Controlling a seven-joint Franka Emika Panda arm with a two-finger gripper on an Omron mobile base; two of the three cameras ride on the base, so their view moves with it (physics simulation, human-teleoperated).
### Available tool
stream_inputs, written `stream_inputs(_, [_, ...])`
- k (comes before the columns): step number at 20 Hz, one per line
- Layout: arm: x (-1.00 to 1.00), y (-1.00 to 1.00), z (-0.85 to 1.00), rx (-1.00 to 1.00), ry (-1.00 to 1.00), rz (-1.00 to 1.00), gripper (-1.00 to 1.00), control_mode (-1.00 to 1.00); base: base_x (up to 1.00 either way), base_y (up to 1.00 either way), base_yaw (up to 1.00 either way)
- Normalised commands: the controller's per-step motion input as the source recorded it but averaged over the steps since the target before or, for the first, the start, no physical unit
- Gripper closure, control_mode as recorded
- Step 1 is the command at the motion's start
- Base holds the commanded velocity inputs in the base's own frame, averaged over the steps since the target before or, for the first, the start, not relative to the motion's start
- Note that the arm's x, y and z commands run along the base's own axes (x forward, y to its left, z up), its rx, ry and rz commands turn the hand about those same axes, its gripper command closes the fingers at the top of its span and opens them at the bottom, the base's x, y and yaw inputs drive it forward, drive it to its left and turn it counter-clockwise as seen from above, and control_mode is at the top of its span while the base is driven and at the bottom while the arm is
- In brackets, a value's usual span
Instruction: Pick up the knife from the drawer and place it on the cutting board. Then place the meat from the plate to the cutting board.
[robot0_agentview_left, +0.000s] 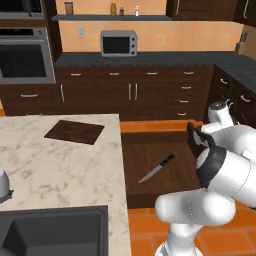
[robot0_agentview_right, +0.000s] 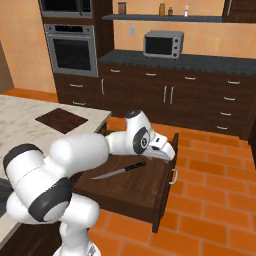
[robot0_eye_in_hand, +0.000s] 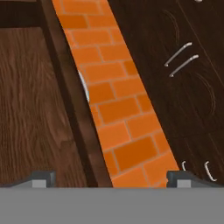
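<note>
The drawer (robot0_agentview_right: 135, 187) is standing pulled out over the orange floor (robot0_agentview_right: 210, 200), top fully open to approach from above. Its wooden bottom is lying bare around the knife (robot0_agentview_left: 157, 168), which is resting diagonally, apart from all four walls. The robot's own forearm (robot0_agentview_right: 120, 142) is hanging over the drawer's front end, crowding that side. In the hand view the jaws are spread wide, straddling the drawer's front wall (robot0_eye_in_hand: 74, 109) and its silver handle (robot0_eye_in_hand: 84, 87). The desk (robot0_agentview_left: 60, 165) edge is bordering the drawer's left side; the cutting board (robot0_agentview_left: 74, 131) is lying unobstructed on it.
</note>
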Motion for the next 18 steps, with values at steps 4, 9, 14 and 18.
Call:
stream_inputs(4, [0.9,0.21,-0.3,0.26,0.0,0.0,-1.0,-1.0,0.0,0.0,0.0])
stream_inputs(9, [0.92,0.43,-0.45,0.34,0.0,-0.04,-1.0,-1.0,0.0,0.0,0.0])
stream_inputs(14, [0.69,0.38,-0.94,0.27,0.0,-0.01,-1.0,-1.0,0.0,0.0,0.0])
stream_inputs(18, [0.62,0.35,-0.65,0.19,0.0,-0.03,-1.0,-1.0,0.0,0.0,0.0])
